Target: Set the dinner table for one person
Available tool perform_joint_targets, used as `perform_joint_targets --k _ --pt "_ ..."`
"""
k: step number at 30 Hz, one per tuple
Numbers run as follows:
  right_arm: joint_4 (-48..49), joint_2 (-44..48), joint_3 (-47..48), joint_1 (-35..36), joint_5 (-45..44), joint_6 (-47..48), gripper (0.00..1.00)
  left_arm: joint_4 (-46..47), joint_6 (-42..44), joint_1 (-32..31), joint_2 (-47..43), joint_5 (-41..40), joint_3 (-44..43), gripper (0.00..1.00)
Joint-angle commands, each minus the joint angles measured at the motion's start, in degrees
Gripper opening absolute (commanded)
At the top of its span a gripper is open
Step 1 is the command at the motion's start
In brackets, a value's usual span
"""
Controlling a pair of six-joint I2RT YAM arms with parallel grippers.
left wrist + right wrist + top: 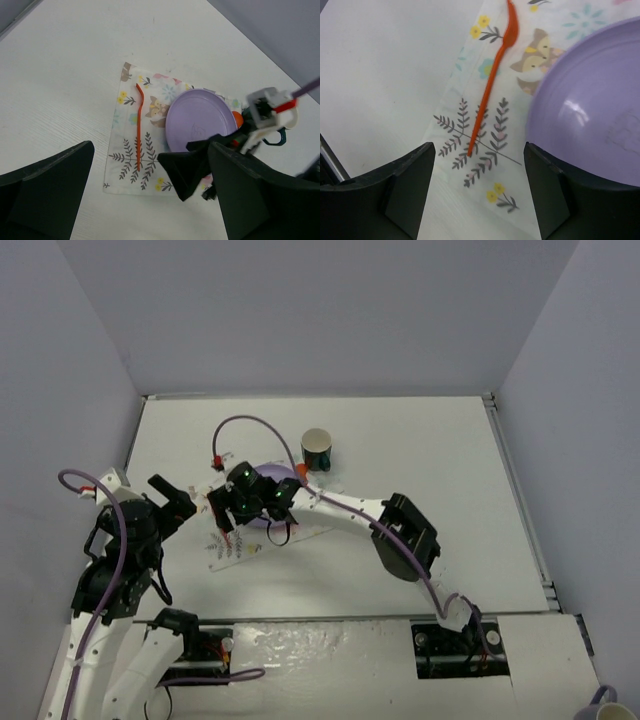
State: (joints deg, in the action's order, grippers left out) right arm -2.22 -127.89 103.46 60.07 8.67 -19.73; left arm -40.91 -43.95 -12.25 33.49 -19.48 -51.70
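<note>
Well, both of my hands were spread, and neither pinched anything. My right hand (477, 167) hung low over the printed placemat (125, 152), at the end of an arm that lay across the counter (430, 450) from the right. Through its wrist camera I saw its two dark fingers (402, 192) wide apart. Below the gap between them lay the tail end of a thin orange utensil (138, 131) and a sprig of printed leaves.

The utensil lay flat on the placemat, along its left part as my left wrist camera saw it, just beside the lilac plate (200, 117) but not touching it. Whether it was a fork, a spoon or a knife I could not tell. The plate sat on the placemat too, towards the right, and covered part of a printed animal. A small orange piece (239, 120) showed at the plate's rim; what it was, I could not tell.

My left hand (173, 496) hovered off to the left of the placemat, fingers parted, above bare counter. Farther back a mug, dark teal outside, stood upright on the counter, near the plate yet apart from the placemat. The counter itself, white and matte, stretched under everything, far wider than the placemat.
</note>
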Motion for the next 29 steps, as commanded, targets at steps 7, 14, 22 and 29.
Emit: perform_joint_targets --k 7,14,22,29 --pt "4.2 40.0 -17.7 -1.9 -32.6 -1.7 0.76 4.1 1.4 0.3 3.7 3.6 -1.4 0.97" --pt "2.7 52.7 -24.6 -2.5 -41.2 -3.1 0.85 3.6 1.6 0.4 3.6 2.1 -1.1 0.97" --pt "0.0 64.9 -29.4 -2.5 -45.1 -1.7 0.87 3.6 -0.4 0.4 2.0 2.2 -0.1 0.97" --pt "-0.7 66.9 -31.9 -2.5 -46.6 -2.5 0.83 4.7 -1.5 0.3 1.7 4.7 0.8 0.97"
